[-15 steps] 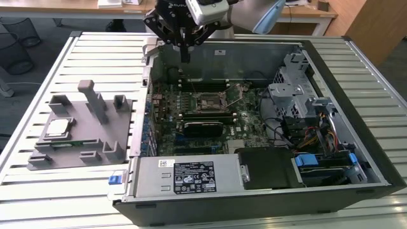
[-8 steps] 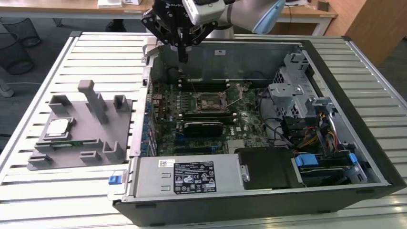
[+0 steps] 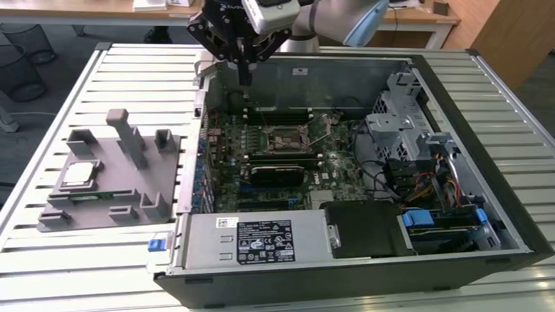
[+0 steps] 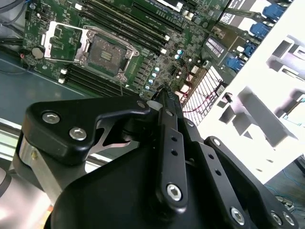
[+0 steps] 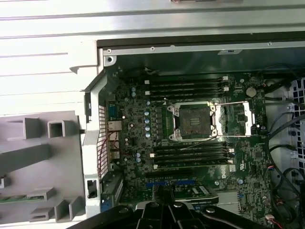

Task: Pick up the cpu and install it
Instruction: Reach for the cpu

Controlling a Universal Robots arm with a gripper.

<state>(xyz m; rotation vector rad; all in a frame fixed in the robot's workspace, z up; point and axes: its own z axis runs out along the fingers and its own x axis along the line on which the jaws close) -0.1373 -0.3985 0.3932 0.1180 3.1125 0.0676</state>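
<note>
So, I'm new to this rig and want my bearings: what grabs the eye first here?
The open computer case dominates the slatted table, its empty motherboard socket bare at centre. The black hand hangs above the case's far wall, while the silver cpu sits in a grey holder at the exterior view's left.

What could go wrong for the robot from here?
The cpu lies on the grey holder beside tall posts; the claw might bump one reaching in. The socket has its metal frame swung open, so a tilted chip might catch and sit crooked.
</note>
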